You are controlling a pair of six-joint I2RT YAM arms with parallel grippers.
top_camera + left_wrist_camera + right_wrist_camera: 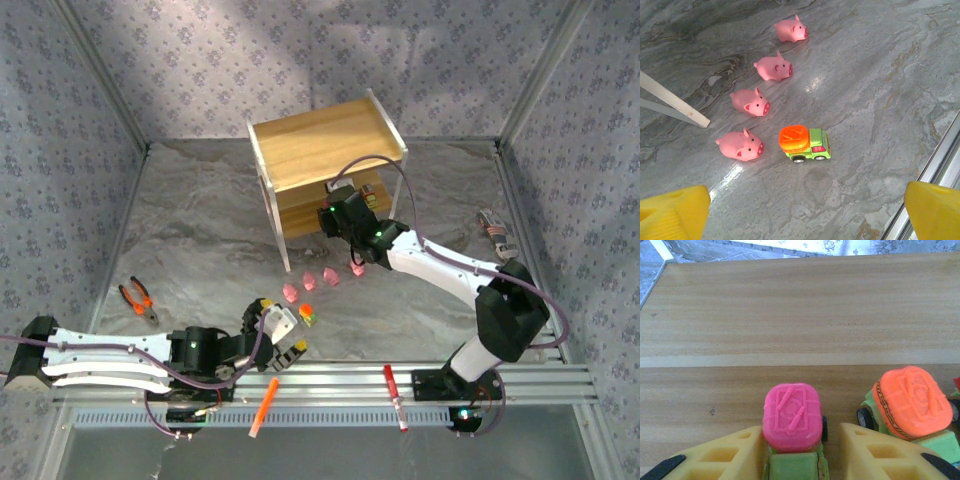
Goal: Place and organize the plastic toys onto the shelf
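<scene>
**Item 1, right pincer** (800,460): your yellow fingers (715,460) stand on either side of the pink-topped truck (791,422), close against its green base. From this angle you cannot tell whether they truly clamp it. The truck's wheels seem to rest on the shelf (790,315) board.

**Item 2, orange-topped truck** (910,402): it is on the same board, just outside the finger at the view's right, and apart from the pink one.

**Item 3, left pincer** (802,220): it is spread wide, with nothing between the tips.

**Item 4, loose orange truck** (805,144): it is on the table (880,100), straight ahead of your open gap.

**Item 5, pigs:** four stand in a line ahead and left of that gap. The nearest pig (740,145) is just beside the loose truck, and the farthest pig (790,31) is well beyond.

**Item 6, white shelf leg** (675,105): it is left of the pigs.
</scene>
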